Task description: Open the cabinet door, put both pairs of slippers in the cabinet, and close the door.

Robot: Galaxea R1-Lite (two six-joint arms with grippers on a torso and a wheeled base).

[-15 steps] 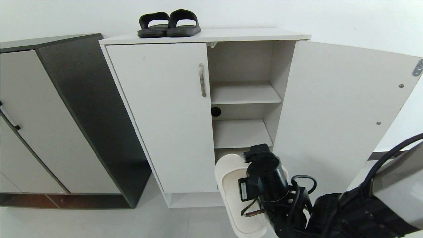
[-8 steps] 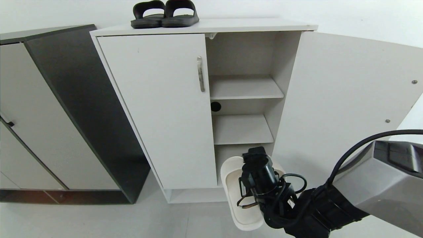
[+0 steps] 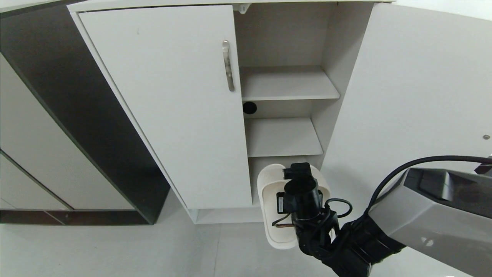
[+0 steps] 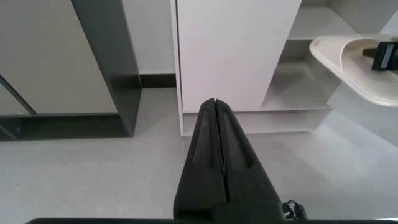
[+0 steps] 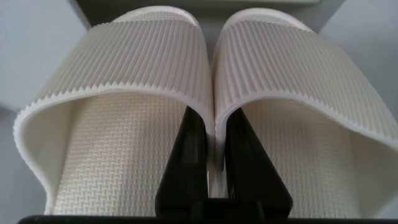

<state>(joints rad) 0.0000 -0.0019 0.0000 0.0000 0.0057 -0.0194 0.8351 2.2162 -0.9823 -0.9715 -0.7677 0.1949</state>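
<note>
A: Head view. Where is the right gripper (image 3: 296, 174)?
B: Low down, carrying the white slippers (image 3: 269, 188) toes-first. The cabinet's bottom compartment (image 3: 261, 159) lies just ahead of it. The open door (image 3: 403, 96) stands to its right and the shut door (image 3: 173, 107) to its left. Judged: the pair is lined up to slide in.
A: Left wrist view?
B: The left gripper (image 4: 214, 111) has both fingers pressed together on nothing and sits low. The slippers lie ahead of it, toward the right arm's side, at the compartment mouth. It is likely kept back to leave room.
A: Right wrist view?
B: The 2 fingers (image 5: 194, 146) pinch the 2 inner strap edges together, so 1 grasp carries both slippers side by side. Closing the door is still to come.
</note>
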